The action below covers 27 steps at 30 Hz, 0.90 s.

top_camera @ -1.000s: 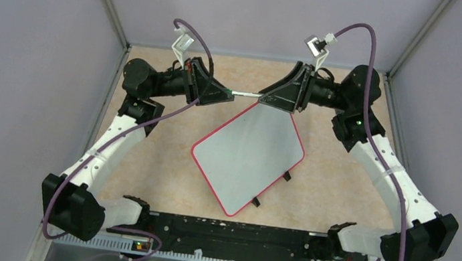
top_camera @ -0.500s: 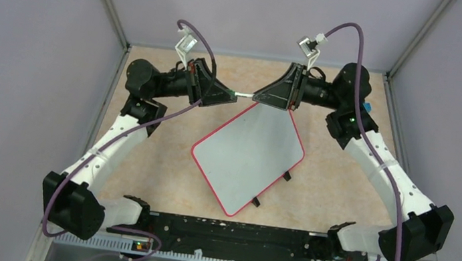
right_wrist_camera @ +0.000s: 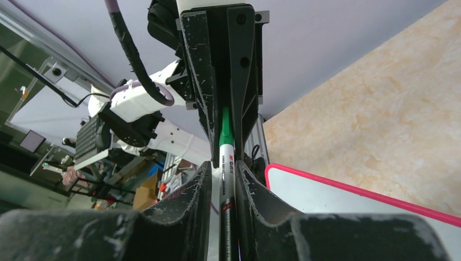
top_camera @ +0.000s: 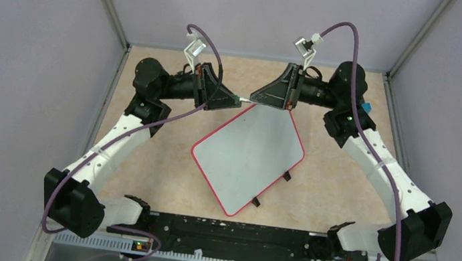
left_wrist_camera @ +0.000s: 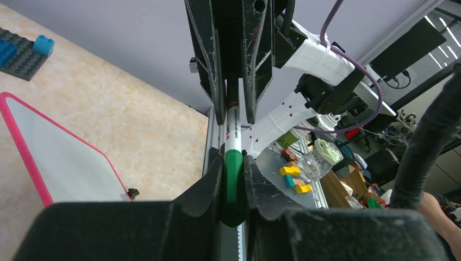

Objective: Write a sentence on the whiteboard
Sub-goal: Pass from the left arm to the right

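Note:
The whiteboard point(top_camera: 248, 156), glossy white with a red-pink frame, lies turned diagonally on the beige table; it also shows in the wrist views point(left_wrist_camera: 60, 157) point(right_wrist_camera: 348, 212). Above its far corner a marker point(top_camera: 244, 98) hangs level between both grippers. My left gripper point(top_camera: 236, 99) is shut on the marker's green cap point(left_wrist_camera: 234, 174). My right gripper point(top_camera: 253, 97) faces it tip to tip, its fingers still slightly open around the white and black barrel point(right_wrist_camera: 226, 157). Only a short piece of barrel shows between the two grippers. The board's surface bears no writing.
A dark studded plate point(left_wrist_camera: 19, 51) with a blue brick point(left_wrist_camera: 42, 44) sits on the table beyond the board. Small black clip feet point(top_camera: 287, 176) stick out of the board's right edge. Grey walls close the table on three sides; a black rail point(top_camera: 228, 231) runs along the near edge.
My left arm has moved right, so less of the marker shows between the grippers. My right gripper's fingers have narrowed around the barrel but do not yet grip it. The board has not moved.

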{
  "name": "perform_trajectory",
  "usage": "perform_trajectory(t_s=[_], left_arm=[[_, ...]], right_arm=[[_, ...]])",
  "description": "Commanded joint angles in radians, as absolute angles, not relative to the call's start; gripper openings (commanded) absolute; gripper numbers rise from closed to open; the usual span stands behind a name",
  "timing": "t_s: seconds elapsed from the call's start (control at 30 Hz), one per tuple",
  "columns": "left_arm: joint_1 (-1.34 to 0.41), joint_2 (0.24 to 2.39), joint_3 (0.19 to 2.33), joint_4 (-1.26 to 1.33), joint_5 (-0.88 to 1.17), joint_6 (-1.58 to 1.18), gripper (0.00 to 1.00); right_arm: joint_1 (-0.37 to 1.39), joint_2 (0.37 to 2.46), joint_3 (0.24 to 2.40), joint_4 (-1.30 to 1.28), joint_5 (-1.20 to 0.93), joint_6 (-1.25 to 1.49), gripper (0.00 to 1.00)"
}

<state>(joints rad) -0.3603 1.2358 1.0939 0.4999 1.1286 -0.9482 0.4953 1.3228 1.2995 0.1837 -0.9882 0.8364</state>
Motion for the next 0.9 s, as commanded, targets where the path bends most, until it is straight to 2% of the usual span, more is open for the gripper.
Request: perform_trajectory(t_s=[0.0, 0.1, 0.3, 0.43, 0.8, 0.87], left_arm=[[-0.370, 1.238, 1.133, 0.488, 1.113, -0.907, 0.00], [-0.371, 1.240, 1.139, 0.500, 1.115, -0.916, 0.00], [-0.370, 1.234, 1.155, 0.491, 1.112, -0.901, 0.00], [-0.368, 1.228, 1.158, 0.469, 1.107, -0.882, 0.00], [-0.369, 1.233, 1.160, 0.436, 1.099, -0.858, 0.00], [-0.369, 1.235, 1.160, 0.442, 1.100, -0.867, 0.00]], right_arm=[[0.518, 1.331, 1.351, 0.201, -0.988, 0.825, 0.20], [0.522, 1.334, 1.350, 0.198, -0.988, 0.821, 0.20], [0.523, 1.330, 1.350, 0.187, -0.998, 0.812, 0.35], [0.523, 1.322, 1.346, 0.176, -1.004, 0.804, 0.36], [0.534, 1.323, 1.349, 0.153, -1.011, 0.779, 0.19], [0.545, 1.326, 1.353, 0.134, -1.010, 0.757, 0.18]])
